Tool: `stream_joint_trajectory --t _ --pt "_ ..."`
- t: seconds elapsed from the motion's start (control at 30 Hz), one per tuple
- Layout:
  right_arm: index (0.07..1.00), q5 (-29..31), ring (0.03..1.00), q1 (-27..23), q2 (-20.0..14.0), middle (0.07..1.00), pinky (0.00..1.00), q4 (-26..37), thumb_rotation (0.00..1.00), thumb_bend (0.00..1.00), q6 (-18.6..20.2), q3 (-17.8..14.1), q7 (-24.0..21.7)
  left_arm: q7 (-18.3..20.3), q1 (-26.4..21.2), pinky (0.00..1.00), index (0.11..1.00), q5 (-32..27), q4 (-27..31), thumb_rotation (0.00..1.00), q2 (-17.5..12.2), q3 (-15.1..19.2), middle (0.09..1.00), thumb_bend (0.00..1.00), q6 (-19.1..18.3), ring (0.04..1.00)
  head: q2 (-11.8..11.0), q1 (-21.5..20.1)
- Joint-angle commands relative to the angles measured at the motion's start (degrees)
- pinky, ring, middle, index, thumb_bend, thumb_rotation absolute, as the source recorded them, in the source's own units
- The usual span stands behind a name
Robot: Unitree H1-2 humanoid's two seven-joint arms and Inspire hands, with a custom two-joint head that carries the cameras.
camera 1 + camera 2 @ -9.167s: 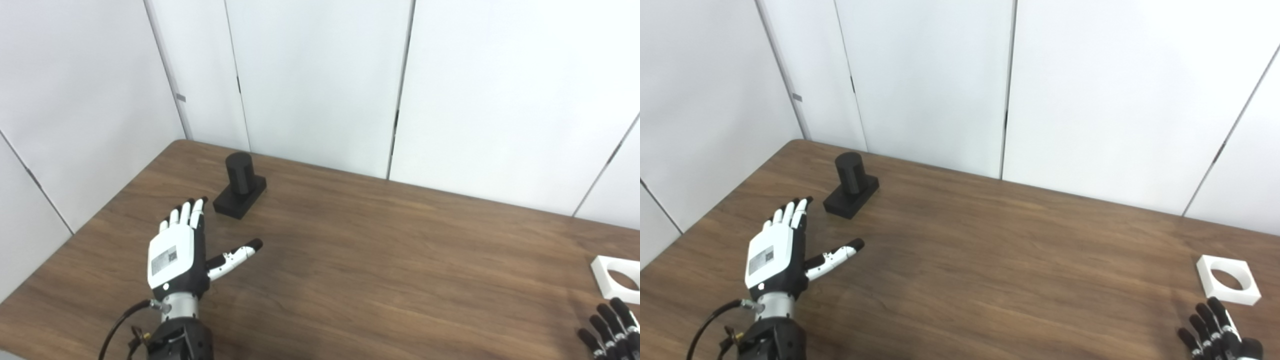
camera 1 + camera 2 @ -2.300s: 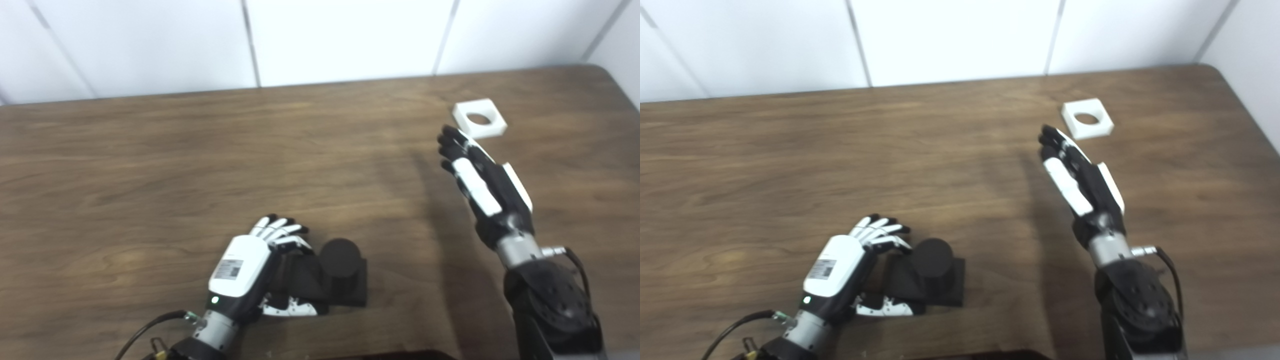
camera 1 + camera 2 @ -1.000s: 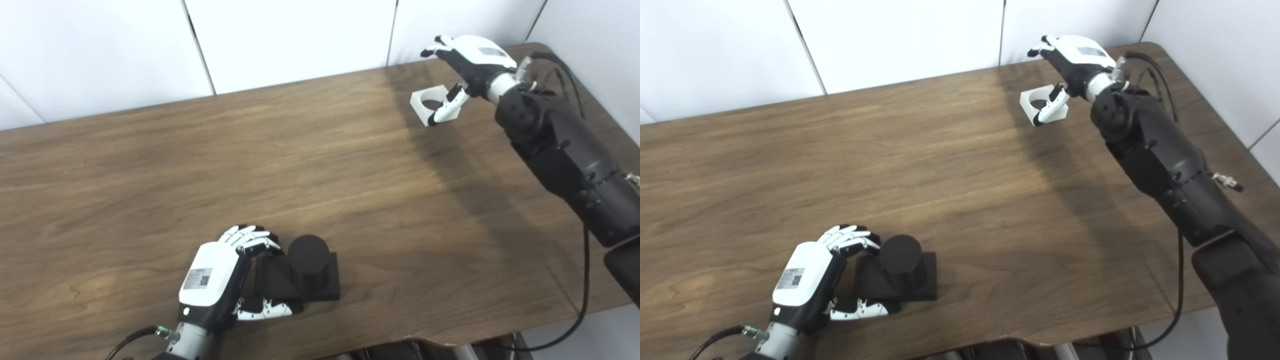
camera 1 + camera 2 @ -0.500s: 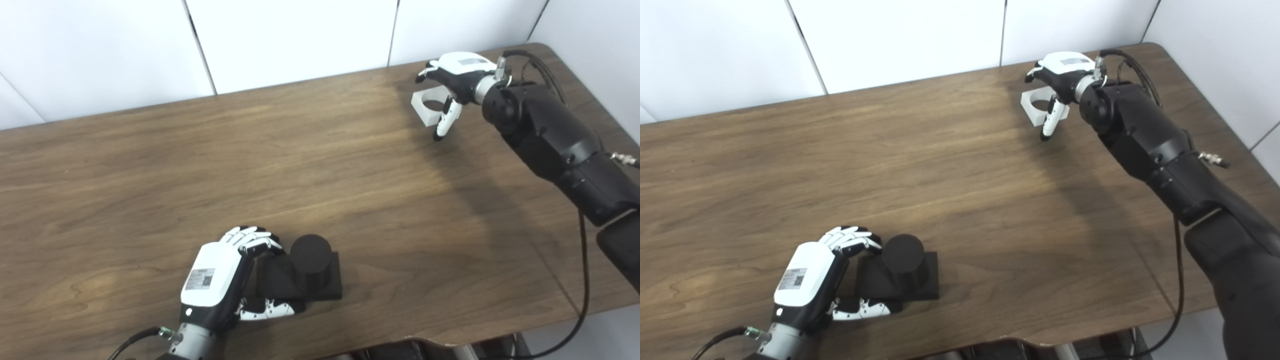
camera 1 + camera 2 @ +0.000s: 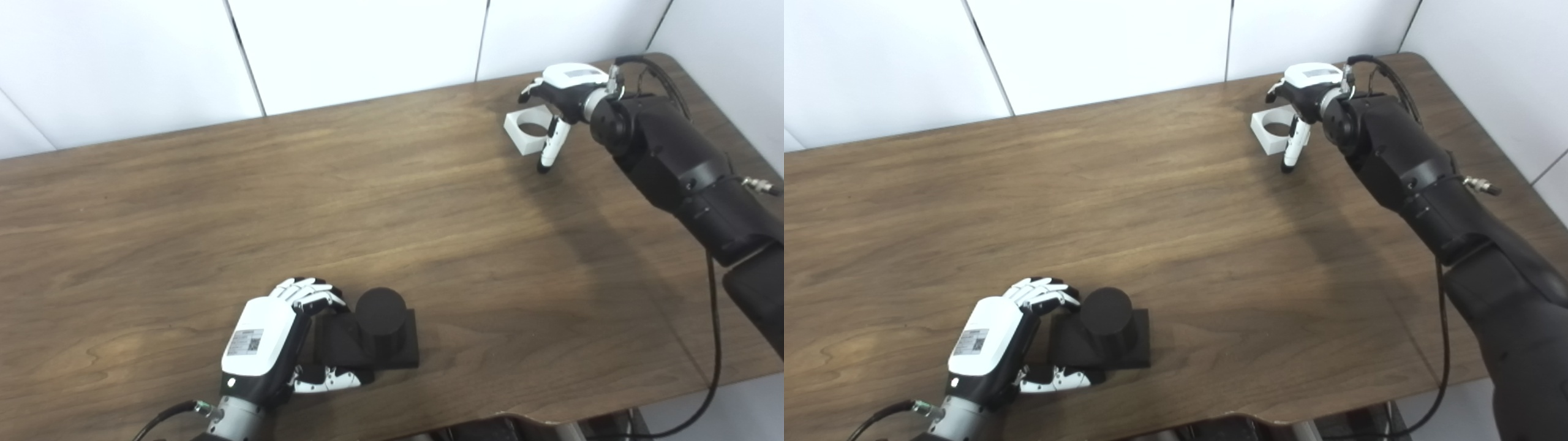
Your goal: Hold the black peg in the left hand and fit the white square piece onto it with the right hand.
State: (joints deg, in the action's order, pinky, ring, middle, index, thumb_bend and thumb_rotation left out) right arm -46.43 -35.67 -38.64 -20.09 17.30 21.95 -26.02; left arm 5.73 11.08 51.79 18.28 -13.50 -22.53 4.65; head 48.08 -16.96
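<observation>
Brown wood-grain table is filling most of both views; white wall panels with dark vertical seams are standing behind its far edge and along its right side. A rounded table corner is showing at far right.

Black peg, an upright cylinder on a flat square black base, is sitting on the table near the front edge. Left hand is gripping the base from its left side: fingers curling over the far edge, thumb lying along the near edge.

White square piece, with a round hole, is lying flat near the far right corner. Right hand is hovering over its right side, fingers spread and curving down, thumb pointing toward the table just beside the piece. Contact is hard to judge; nothing appears gripped.
</observation>
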Motion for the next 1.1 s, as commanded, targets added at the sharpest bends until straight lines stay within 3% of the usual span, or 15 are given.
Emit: stream_joint_trajectory --t 0.0,0.43,0.77,0.83,0.9,1.07 --pt "0.838 -1.2 1.000 -3.2 -0.9 0.955 1.00 -0.4 0.17 0.86 -1.2 -0.1 1.7 1.8 1.1 0.87 0.489 0.4 0.2 0.05 -0.9 -0.3 0.754 0.51 -0.3 0.812 0.0 0.0" --pt "0.723 -1.9 0.946 -4.4 -1.2 0.893 1.00 -3.5 0.23 0.86 -4.1 1.5 1.4 1.9 1.2 0.87 0.489 0.5 0.4 0.05 -0.9 -0.5 0.757 0.51 -0.3 0.811 -0.1 -0.3" --pt "0.597 -1.9 0.898 -4.6 -1.3 0.820 0.95 -6.3 0.21 0.81 -7.2 2.4 2.7 1.9 1.4 0.86 0.489 0.3 0.5 0.05 -0.9 -0.4 0.759 0.51 -0.4 0.811 -0.8 -1.3" --pt "0.513 -1.4 0.894 -4.2 -1.1 0.810 0.94 -6.5 0.16 0.58 -7.8 1.9 3.3 1.7 1.5 0.86 0.489 0.3 0.4 0.05 -1.0 -0.4 0.760 0.51 -0.2 0.810 -1.1 -1.6" --pt "0.493 -1.1 0.881 -4.0 -1.1 0.792 0.91 -6.7 0.14 0.54 -8.2 1.7 3.9 1.7 1.6 0.87 0.489 0.1 0.5 0.05 -1.0 -0.3 0.760 0.51 -0.2 0.811 -1.5 -2.1" --pt "0.486 -1.7 0.855 -4.5 -0.8 0.764 0.87 -7.6 0.14 0.52 -7.9 2.4 3.7 1.3 1.8 0.86 0.489 -0.3 0.3 0.05 -1.2 -0.1 0.756 0.51 0.1 0.808 -2.2 -2.7"
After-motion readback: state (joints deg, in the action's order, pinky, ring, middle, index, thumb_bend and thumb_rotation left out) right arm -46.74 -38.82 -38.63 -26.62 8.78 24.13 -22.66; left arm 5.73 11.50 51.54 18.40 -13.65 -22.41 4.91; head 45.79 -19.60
